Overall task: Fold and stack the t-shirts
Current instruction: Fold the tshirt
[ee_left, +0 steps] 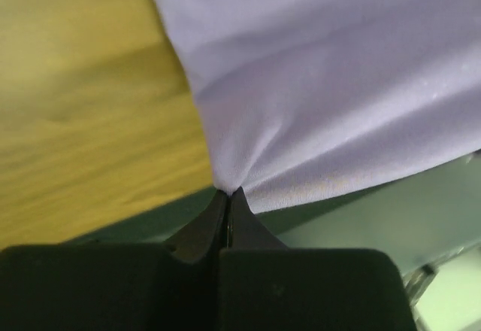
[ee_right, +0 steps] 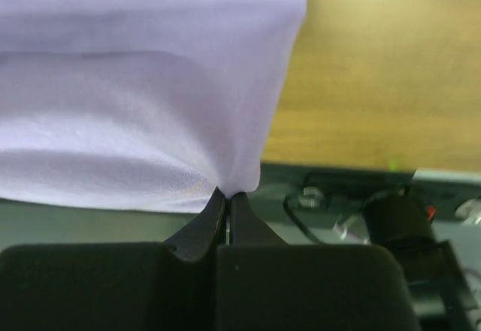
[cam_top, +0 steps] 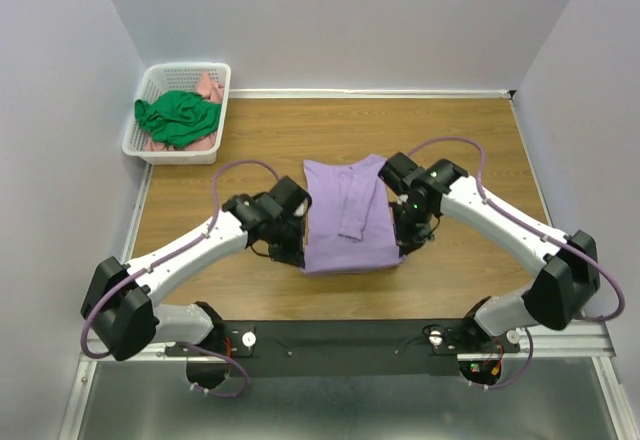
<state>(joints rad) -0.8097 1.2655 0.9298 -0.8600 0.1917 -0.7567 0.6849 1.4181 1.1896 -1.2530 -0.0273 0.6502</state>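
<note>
A lilac t-shirt lies in the middle of the wooden table, its sleeves folded in over the body. My left gripper is shut on the shirt's near left corner. My right gripper is shut on the near right corner. Both corners are pinched and lifted a little, with the cloth pulled taut between them. A green t-shirt and a pink one lie bunched in the white basket at the back left.
The black mounting rail runs along the near table edge below the shirt. Grey walls close the table on three sides. Bare wood lies right of the shirt and behind it.
</note>
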